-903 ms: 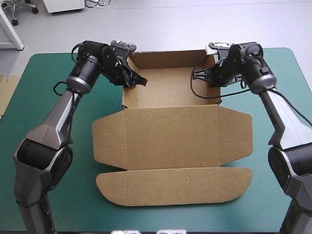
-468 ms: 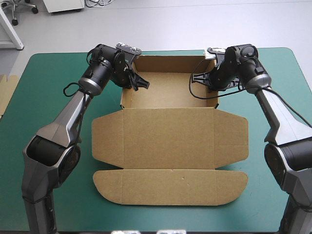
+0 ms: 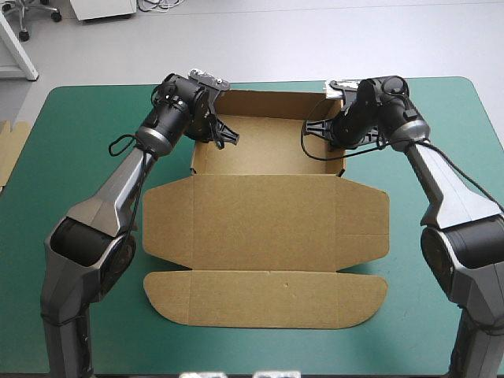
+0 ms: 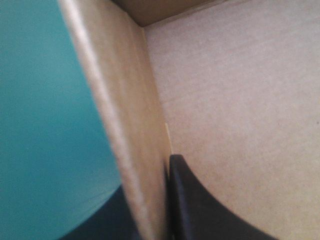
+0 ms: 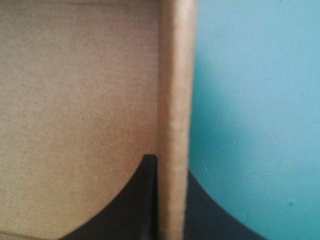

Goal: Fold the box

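Pinched the box (image 3: pixel 268 228), mid-frame on the worktop (image 3: pixel 79 134), by its tray's side walls at upper centre, with left end effector (image 3: pixel 223 134) and right end effector (image 3: pixel 324 127) each clamped thin over the board; judged light, stiff, easily creased.

A pale grey floor (image 3: pixel 315 39) lies beyond the far edge of the teal-green table (image 3: pixel 71 157). At far left stand a white cabinet (image 3: pixel 104 8), a chair's wheeled base (image 3: pixel 35 14) and a slanted white frame (image 3: pixel 16 47).
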You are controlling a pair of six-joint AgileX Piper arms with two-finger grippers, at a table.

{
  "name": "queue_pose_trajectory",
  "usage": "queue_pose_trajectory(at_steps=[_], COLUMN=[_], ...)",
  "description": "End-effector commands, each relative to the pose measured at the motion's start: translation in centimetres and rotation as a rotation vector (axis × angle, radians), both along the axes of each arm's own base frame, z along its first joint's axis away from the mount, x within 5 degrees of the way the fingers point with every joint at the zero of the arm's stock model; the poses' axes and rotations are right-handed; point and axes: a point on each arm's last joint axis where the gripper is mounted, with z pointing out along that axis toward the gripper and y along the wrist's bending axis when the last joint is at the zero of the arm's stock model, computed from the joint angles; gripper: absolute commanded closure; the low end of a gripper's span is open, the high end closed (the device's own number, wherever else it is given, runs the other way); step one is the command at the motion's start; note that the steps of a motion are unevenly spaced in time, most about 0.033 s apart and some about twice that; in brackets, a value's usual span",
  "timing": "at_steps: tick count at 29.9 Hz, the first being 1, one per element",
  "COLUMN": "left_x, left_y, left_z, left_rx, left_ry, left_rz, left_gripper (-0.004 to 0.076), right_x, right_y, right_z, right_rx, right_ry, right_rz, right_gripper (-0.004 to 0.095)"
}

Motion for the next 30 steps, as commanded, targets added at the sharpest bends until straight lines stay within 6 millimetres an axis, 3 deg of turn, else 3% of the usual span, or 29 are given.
queue_pose_trajectory(at_steps=[1,10,16,23,30], left_x=[-0.1,0.6,1.1,2.1,2.7], left_y=[1.4,1.1,1.8,4.4,5.0], left_z=[2.5,-0.5,-0.7,-0.9,-1.5], left_rx=[0.138,0.181,0.214,0.172,0.120], left_ry=[-0.113,-0.022,-0.028,-0.014,-0.003], left_rz=[-0.017,-0.012,0.005,0.063,0.072], left_gripper=[0.0734,0.0734,0.0734,0.0734,0.0734], right_x=[-1.1,-0.6,-0.4,0.4,0.8], right_y=[-0.4,-0.4,-0.7,-0.4,1.2], right_z=[3.9,1.9,1.3,-0.3,-1.1], right_rx=[0.010,-0.058,-0.102,-0.108,-0.124], right_ry=[-0.112,-0.021,0.000,0.029,-0.006], right_rz=[0.056,0.094,0.106,0.113,0.138], right_gripper=[0.0915,0.0915,0.0915,0.0915,0.0914])
